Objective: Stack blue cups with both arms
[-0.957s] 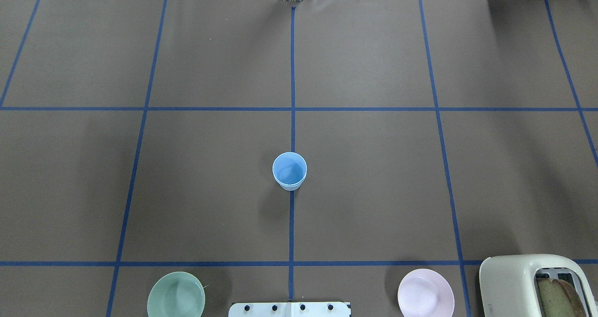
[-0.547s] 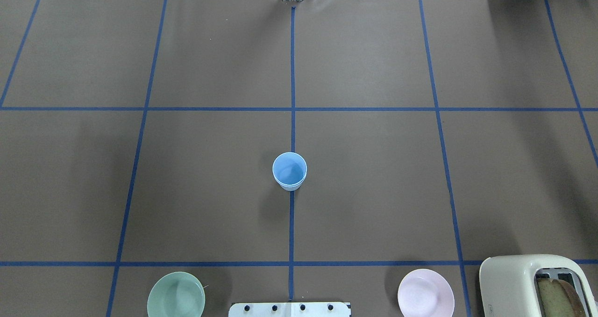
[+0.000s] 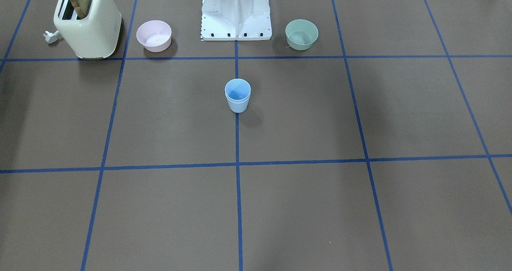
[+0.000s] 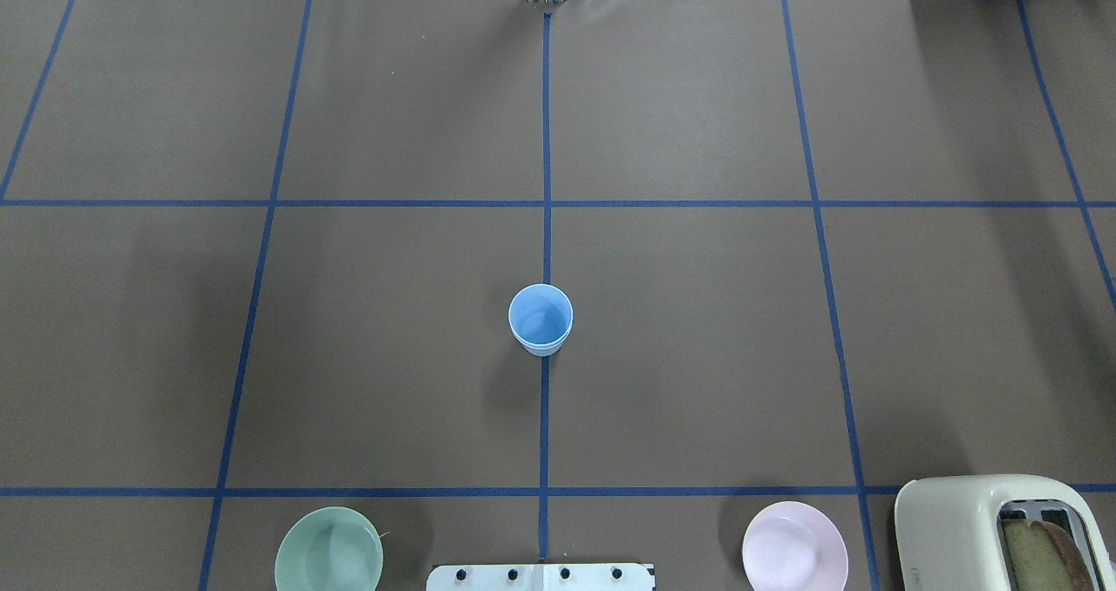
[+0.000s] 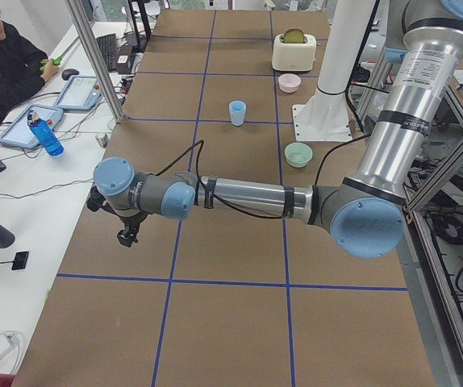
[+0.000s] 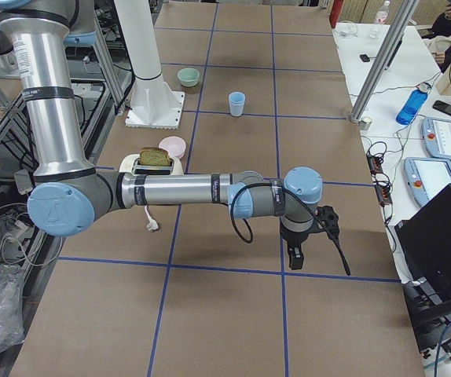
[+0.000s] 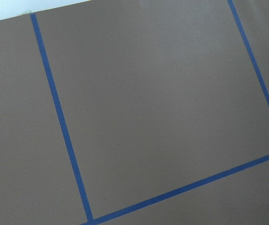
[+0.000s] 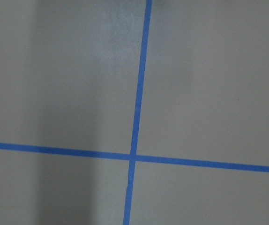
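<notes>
The pale-blue cups (image 4: 540, 319) stand upright on the centre tape line, one nested in the other, with two rims showing in the front view (image 3: 237, 96). They also show in the side views (image 5: 237, 113) (image 6: 236, 104). Both arms are outside the overhead and front views. My left gripper (image 5: 127, 234) hangs over the table's far side, well away from the cups. My right gripper (image 6: 296, 259) does the same at the other end. Both are open. Both wrist views show brown paper and blue tape.
A green bowl (image 4: 329, 549) and a pink bowl (image 4: 794, 546) sit beside the white base mount (image 3: 236, 11). A cream toaster (image 4: 994, 530) with bread stands at the near right. An operator (image 5: 6, 64) sits past the table's far edge.
</notes>
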`<state>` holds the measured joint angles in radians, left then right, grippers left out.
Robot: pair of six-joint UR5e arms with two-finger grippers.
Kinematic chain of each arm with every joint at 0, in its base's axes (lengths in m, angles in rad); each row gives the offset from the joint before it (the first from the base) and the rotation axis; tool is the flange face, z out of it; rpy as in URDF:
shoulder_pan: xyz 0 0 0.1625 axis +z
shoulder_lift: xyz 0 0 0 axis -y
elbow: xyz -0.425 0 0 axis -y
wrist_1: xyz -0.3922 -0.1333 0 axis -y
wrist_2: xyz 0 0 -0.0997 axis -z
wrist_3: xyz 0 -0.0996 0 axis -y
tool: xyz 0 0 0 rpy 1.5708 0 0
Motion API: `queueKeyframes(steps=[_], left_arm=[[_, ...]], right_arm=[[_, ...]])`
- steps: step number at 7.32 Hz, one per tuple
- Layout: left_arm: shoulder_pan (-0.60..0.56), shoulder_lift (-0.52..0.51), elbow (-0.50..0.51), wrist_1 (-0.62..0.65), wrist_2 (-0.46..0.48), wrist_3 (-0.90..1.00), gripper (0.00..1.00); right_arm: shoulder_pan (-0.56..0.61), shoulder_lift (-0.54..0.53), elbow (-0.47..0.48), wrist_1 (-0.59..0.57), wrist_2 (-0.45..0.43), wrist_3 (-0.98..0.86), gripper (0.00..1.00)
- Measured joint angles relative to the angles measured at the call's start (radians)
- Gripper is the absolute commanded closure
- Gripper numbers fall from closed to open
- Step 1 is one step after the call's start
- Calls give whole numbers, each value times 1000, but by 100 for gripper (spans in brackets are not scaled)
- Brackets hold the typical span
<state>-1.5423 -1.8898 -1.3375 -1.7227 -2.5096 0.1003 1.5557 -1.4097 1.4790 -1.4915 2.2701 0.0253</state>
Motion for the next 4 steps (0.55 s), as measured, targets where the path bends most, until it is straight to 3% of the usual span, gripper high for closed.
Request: queueKeyframes(steps=[4], left_arm=[[-3, 42, 8, -13, 1, 1, 2]], right_arm=[[7, 25, -12, 13, -4, 8, 0]])
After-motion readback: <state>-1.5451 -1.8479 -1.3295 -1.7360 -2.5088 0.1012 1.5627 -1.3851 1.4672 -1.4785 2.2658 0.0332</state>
